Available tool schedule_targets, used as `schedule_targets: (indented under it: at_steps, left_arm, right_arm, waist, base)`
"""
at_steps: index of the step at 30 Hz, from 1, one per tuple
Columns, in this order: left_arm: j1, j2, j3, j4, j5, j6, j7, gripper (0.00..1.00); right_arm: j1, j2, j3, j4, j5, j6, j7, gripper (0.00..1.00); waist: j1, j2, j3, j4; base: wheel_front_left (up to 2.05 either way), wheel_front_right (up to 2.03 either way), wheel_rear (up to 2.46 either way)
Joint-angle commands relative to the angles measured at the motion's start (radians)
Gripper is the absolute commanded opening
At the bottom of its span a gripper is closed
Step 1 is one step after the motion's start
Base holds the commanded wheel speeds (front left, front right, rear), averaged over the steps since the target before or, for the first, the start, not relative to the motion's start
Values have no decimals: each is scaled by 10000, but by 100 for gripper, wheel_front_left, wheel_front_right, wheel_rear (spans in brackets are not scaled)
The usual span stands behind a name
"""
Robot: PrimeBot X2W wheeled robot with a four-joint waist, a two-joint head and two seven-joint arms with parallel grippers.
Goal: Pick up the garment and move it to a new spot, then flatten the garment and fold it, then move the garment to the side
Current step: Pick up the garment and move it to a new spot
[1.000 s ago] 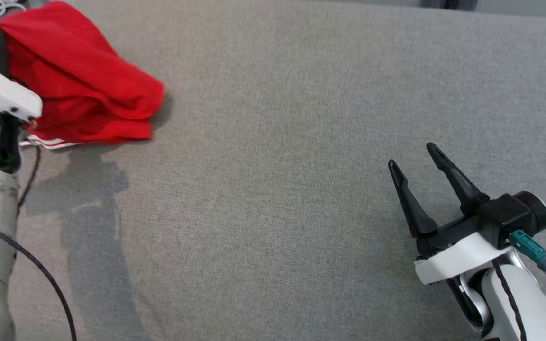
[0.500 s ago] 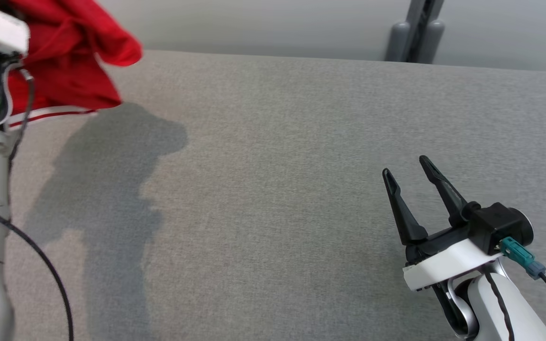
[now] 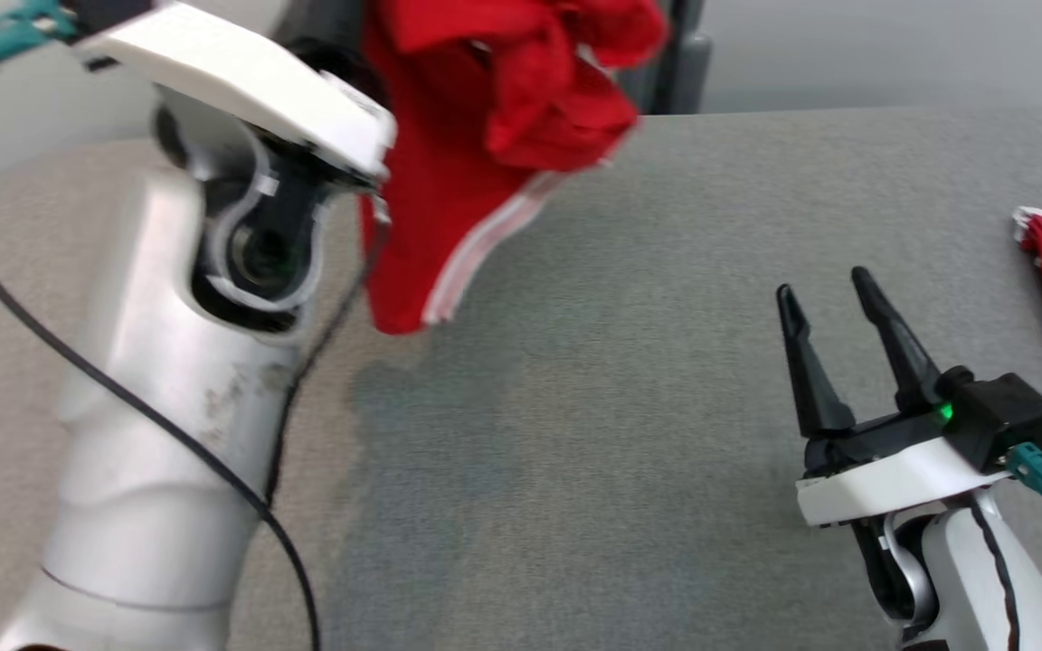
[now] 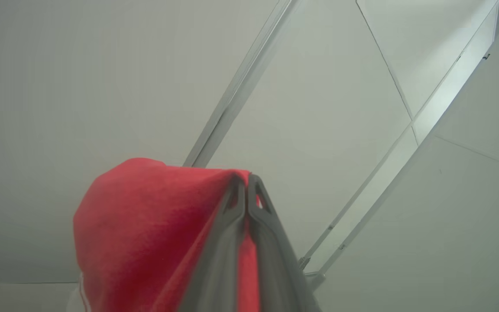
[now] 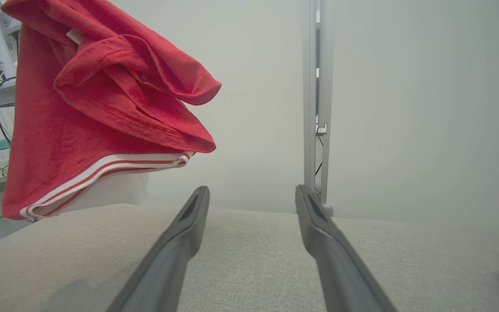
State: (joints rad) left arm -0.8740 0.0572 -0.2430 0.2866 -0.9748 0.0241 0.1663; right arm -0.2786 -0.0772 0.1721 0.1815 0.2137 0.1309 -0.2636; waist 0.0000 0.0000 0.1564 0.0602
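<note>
Garment (image 3: 485, 136) aloft — in left end effector (image 4: 246, 182)

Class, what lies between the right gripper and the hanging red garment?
Nothing: the head view shows a bare grey upholstered surface between the right gripper and the red garment.

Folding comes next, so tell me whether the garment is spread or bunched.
Bunched, not spread: the garment hangs in crumpled folds from the shut left gripper, above the table.
</note>
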Motion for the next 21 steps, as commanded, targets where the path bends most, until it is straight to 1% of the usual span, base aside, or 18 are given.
schedule_targets:
  at_steps: [1,3,5,8,11,15,17,18,20,21]
  left_arm:
    - [210,-19,-386,-470,-217,253,38,0]
    - [409,-41,-1146,-1098,-715,665,-94,0]
    - [499,-43,-2024,-1617,-1246,1141,-443,0]
    - [366,-28,-3124,-1881,-1500,1658,-1049,0]
    - [151,-30,-3614,-1777,-1906,2032,-1580,0]
    - [2,-36,-4107,-1399,-2401,2194,-1945,0]
    - [-80,14,-4213,-853,-2198,2212,-2103,0]
    - [-88,128,-4242,-484,-2074,2203,-2209,0]
    - [77,316,-4415,313,-1951,2093,-2137,0]
    - [149,471,-4563,762,-1802,2003,-2051,20]
  right_arm:
    - [-85,-6,-179,-50,-31,-4,-18,100]
    - [-125,50,-300,-82,-21,-4,-17,100]
    - [-169,89,-400,-122,-10,-4,-14,100]
    - [-189,140,-498,-166,18,-4,-14,100]
    - [-203,183,-522,-215,27,-4,-14,100]
    - [-110,216,-597,-265,47,-4,-14,100]
    - [-66,236,-631,-280,57,-4,-14,100]
    - [-63,240,-640,-281,57,-4,-14,100]
    - [-66,240,-652,-293,50,-4,-14,100]
    - [-67,239,-655,-295,48,-4,-14,100]
  waist:
    - [0,0,154,-431]
    - [0,0,224,-692]
    - [0,0,289,-935]
    - [0,0,366,-1237]
    - [0,0,429,-1517]
    - [0,0,482,-1730]
    - [0,0,509,-1787]
    - [0,0,526,-1805]
    - [0,0,558,-1811]
    - [0,0,570,-1801]
  base:
    - [0,0,0]
    - [0,0,0]
    - [0,0,0]
    - [0,0,0]
    - [0,0,0]
    - [0,0,0]
    - [0,0,0]
    - [0,0,0]
    - [0,0,0]
    - [0,0,0]
